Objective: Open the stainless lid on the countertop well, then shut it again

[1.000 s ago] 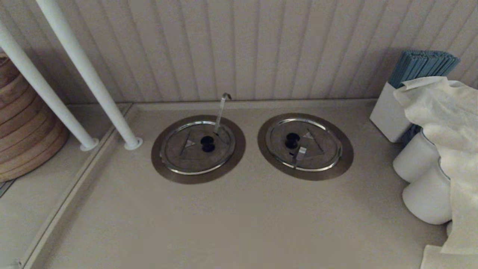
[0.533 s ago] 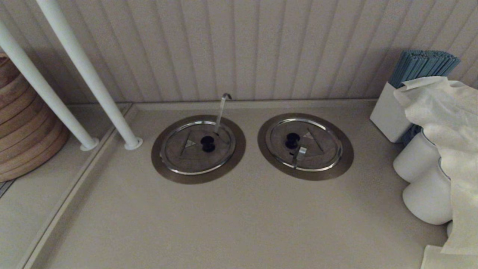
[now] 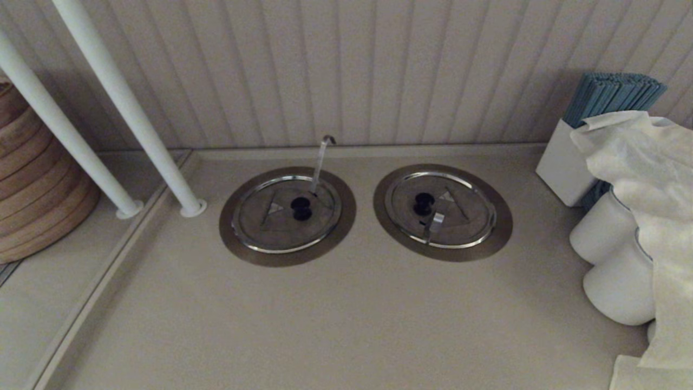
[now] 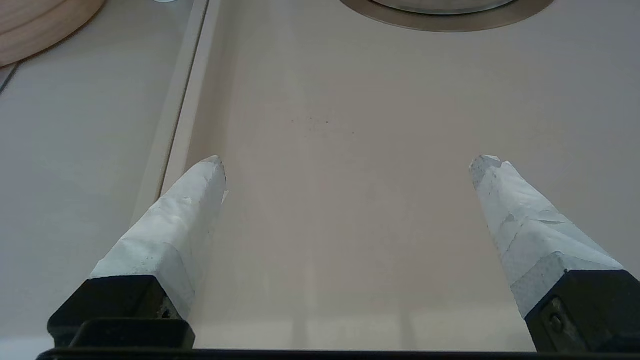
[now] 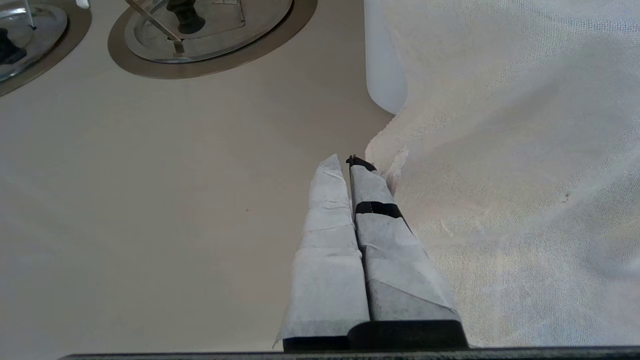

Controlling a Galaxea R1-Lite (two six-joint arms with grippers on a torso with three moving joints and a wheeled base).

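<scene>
The stainless lid (image 3: 265, 225) lies flat and closed on the left countertop well, ringed by its brushed flange (image 3: 287, 258). Its black knob (image 3: 301, 208) sits at the centre, and the tall hooked rod (image 3: 320, 162) rises through it at the back. Neither gripper shows in the head view. My left gripper (image 4: 348, 161) hangs open over bare counter, short of a flange edge (image 4: 450, 22), with nothing between its fingers. My right gripper (image 5: 342, 160) is shut and empty, low over the counter beside a white cloth (image 5: 500, 150). The right wrist view catches the lid (image 5: 30, 25) at its far edge.
The twin lid (image 3: 465, 216) with a short flat tab (image 3: 435, 222) covers the right well. At the right stand white canisters (image 3: 617, 287) under the cloth (image 3: 639, 157) and a white box of blue sticks (image 3: 568, 162). White poles (image 3: 135, 119) and wooden rings (image 3: 32, 189) stand at the left.
</scene>
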